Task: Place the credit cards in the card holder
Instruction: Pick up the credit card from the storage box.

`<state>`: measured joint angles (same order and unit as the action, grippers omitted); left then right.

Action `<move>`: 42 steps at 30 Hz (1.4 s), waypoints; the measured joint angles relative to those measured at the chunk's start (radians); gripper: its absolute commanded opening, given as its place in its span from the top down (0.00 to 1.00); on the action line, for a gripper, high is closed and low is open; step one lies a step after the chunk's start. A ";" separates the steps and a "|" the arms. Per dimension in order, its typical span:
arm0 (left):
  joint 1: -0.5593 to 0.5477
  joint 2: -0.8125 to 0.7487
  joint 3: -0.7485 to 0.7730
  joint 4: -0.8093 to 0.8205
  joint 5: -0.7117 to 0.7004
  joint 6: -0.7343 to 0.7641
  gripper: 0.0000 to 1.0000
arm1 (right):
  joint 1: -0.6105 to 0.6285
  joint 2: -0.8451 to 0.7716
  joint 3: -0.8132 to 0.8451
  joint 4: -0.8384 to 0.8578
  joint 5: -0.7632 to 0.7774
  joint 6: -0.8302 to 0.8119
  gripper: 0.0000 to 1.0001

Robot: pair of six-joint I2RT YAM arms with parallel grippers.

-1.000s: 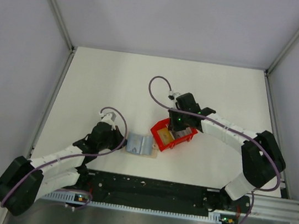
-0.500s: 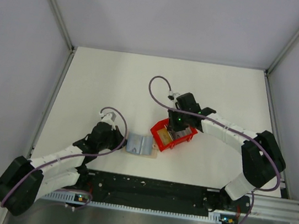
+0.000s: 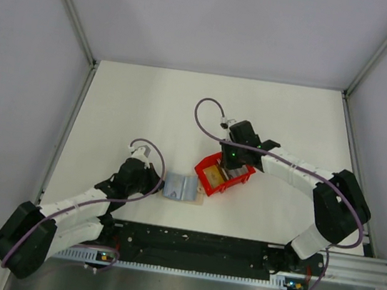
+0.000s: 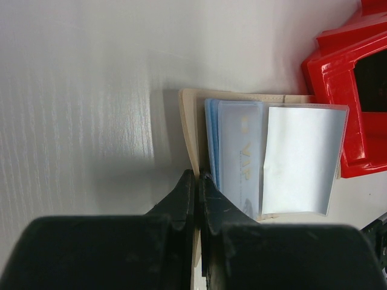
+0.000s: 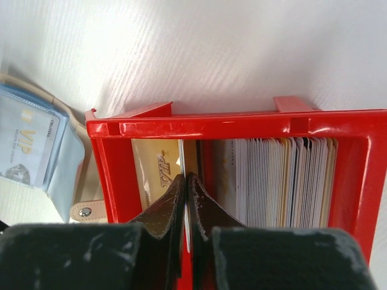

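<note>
The right tool (image 5: 186,179) is down inside the red tray (image 5: 242,121), its jaws drawn together with the tips among the upright credit cards (image 5: 284,175). It sits between a gold card (image 5: 154,169) at one end of the tray and the thick, tightly packed stack at the other. A pale sliver shows between the fingers, but I cannot say for sure that a card is nipped there. The left tool (image 4: 198,176) is closed too, clamped on the beige edge of the card holder (image 4: 190,109). The holder lies open and flat just beside the tray, on the side toward the left arm. At least one pale blue card (image 4: 239,157) already sits in the holder's clear pockets, so I judge a start has been made. Most of the job is left, though, since the tray is full of cards waiting to go across. The worktop (image 3: 148,110) beyond the tray is plain matte white with faint ribbing. It is boxed in by pale grey walls (image 3: 232,21) that meet at slanting metal posts (image 3: 72,5). A dark rail (image 3: 194,246) runs along the near edge, on the arms' side of the tray.
</note>
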<state>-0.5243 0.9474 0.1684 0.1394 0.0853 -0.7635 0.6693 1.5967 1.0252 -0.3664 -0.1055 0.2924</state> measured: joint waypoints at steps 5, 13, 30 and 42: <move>0.000 0.000 0.000 0.000 0.000 0.000 1.00 | 0.000 -0.001 0.000 0.000 0.027 0.001 1.00; 0.000 0.000 0.000 0.000 0.000 0.000 1.00 | 0.000 -0.064 -0.005 -0.004 0.044 0.008 1.00; 0.000 0.005 0.000 0.002 0.000 0.000 1.00 | 0.005 -0.033 -0.005 0.002 0.051 0.023 0.98; 0.000 0.013 0.000 0.005 0.000 0.003 1.00 | 0.011 -0.031 -0.004 0.014 0.013 0.032 0.94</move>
<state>-0.5243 0.9604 0.1688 0.1440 0.0856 -0.7605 0.6800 1.5658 1.0210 -0.3527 -0.0921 0.3248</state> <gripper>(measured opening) 0.019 0.048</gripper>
